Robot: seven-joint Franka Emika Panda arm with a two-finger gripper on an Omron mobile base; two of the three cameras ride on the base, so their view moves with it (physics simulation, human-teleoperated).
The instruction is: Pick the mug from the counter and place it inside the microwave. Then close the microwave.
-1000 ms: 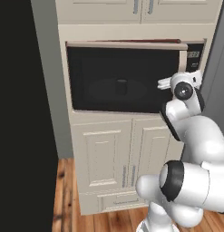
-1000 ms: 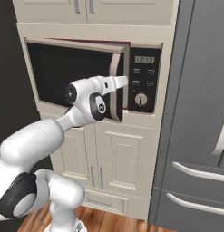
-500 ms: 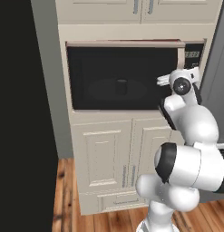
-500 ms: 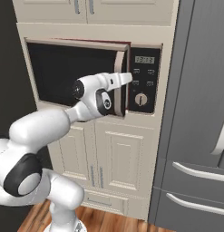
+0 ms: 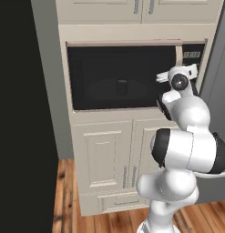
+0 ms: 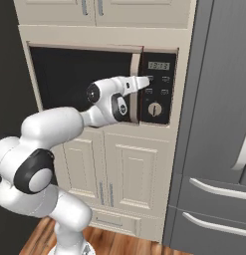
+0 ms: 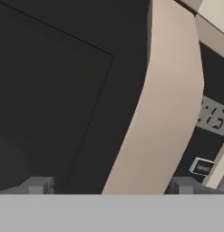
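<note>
hand view shows the microwave's [image 7: 54, 90] dark glass, curved tan handle [image 7: 163, 108], and open claw [image 7: 109, 186].

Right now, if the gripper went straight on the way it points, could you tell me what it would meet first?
Most likely the microwave's curved tan handle. In the hand view it runs up between the open gripper's fingertips, with the dark-glass door beside it. How close it is stays unclear.

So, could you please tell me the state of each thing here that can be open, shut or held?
microwave door: shut or all but shut.
mug: upright inside, dim behind the dark glass.
fingers: open, one on each side of the door handle, gripping nothing.
lower cabinet doors: shut.
fridge: shut.
</note>
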